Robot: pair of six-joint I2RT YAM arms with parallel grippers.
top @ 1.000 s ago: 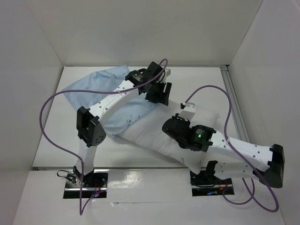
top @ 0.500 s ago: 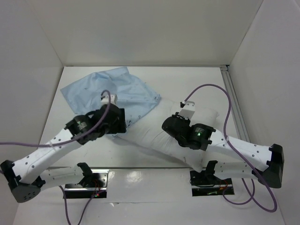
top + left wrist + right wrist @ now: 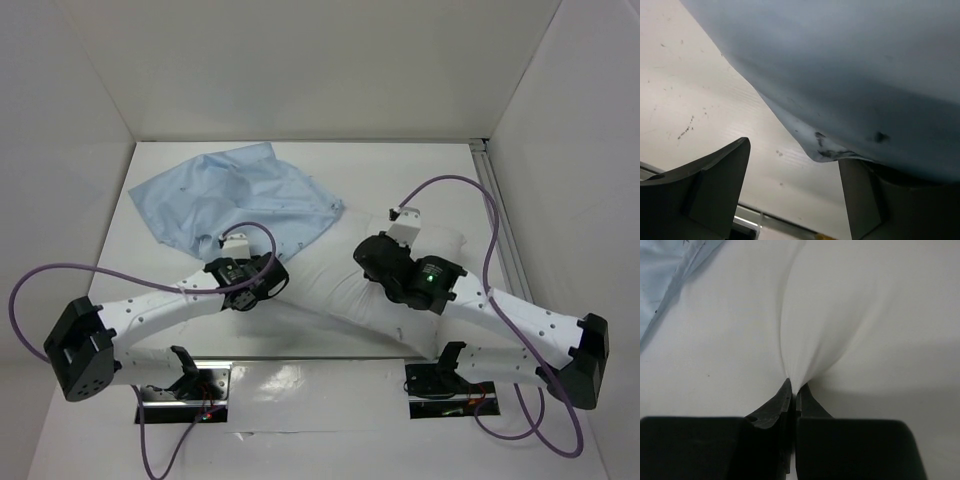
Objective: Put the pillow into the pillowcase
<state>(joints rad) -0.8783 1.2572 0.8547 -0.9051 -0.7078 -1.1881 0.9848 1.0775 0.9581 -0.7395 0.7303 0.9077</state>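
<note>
The light blue pillowcase (image 3: pixel 230 195) lies wrinkled at the table's back left, its right part overlapping the left end of the white pillow (image 3: pixel 335 290). The pillow lies slantwise across the middle. My left gripper (image 3: pixel 262 282) is low at the near edge of the pillowcase where it meets the pillow. In the left wrist view the gripper (image 3: pixel 795 195) is open, and a speckled edge of the pillowcase (image 3: pixel 850 75) hangs over the right finger (image 3: pixel 860 200). My right gripper (image 3: pixel 372 255) is on top of the pillow. In the right wrist view it (image 3: pixel 794 390) is shut on a pinched fold of the pillow (image 3: pixel 850 315).
White walls enclose the table on the left, back and right. A metal rail (image 3: pixel 500 225) runs along the right edge. Purple cables loop over both arms. The bare tabletop (image 3: pixel 700 90) shows under the left gripper.
My left arm has swung back from the far side of the pillowcase to its near edge, low by the pillow. My right gripper has shifted slightly farther along the pillow, still pinching it.
</note>
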